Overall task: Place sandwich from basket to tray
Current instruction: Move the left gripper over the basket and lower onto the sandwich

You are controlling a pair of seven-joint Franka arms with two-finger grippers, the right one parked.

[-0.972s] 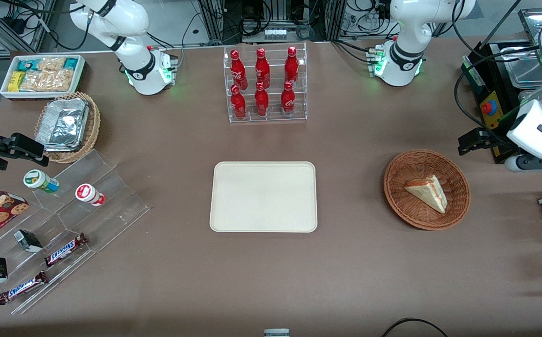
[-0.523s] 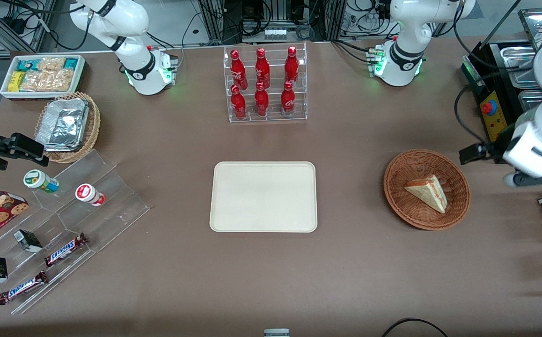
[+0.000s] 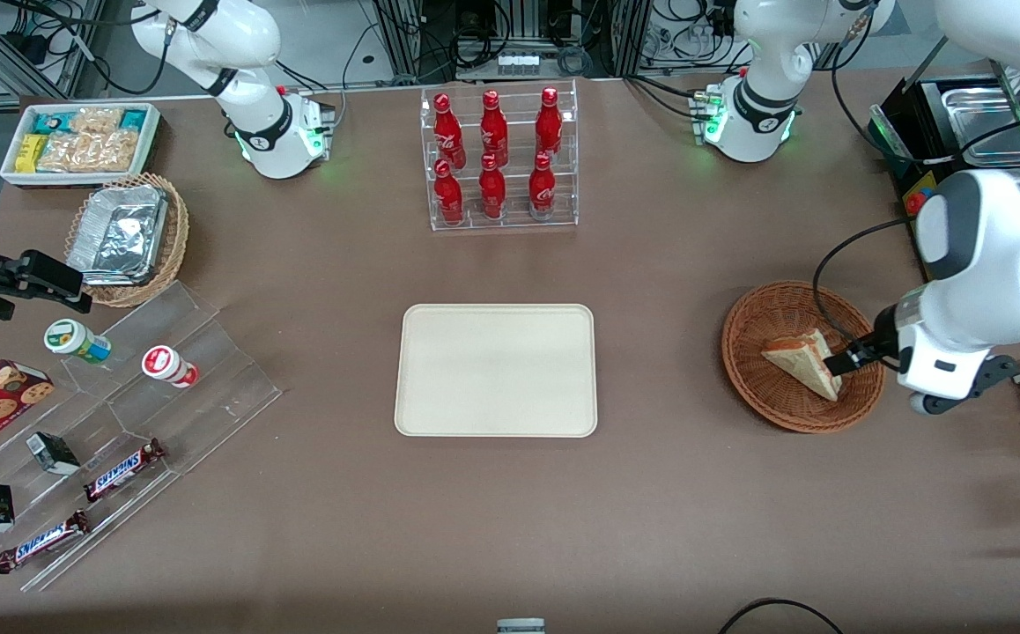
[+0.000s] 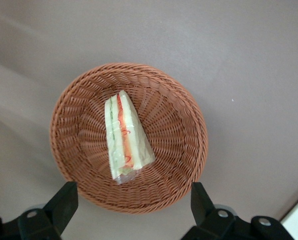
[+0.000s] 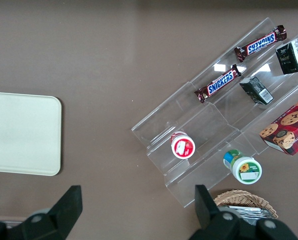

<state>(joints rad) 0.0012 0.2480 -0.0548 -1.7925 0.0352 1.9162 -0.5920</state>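
Our gripper, fingers apart, has swung in over the basket.
We hover above the sandwich; tray waits.

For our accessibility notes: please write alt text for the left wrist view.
A triangular sandwich lies in a round brown wicker basket on a brown table. The open gripper hangs above the basket, jaws spread wide.

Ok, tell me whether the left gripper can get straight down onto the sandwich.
Probably yes. The gripper hangs open above the basket, and the sandwich lies alone inside, uncovered, with nothing between it and the fingers.
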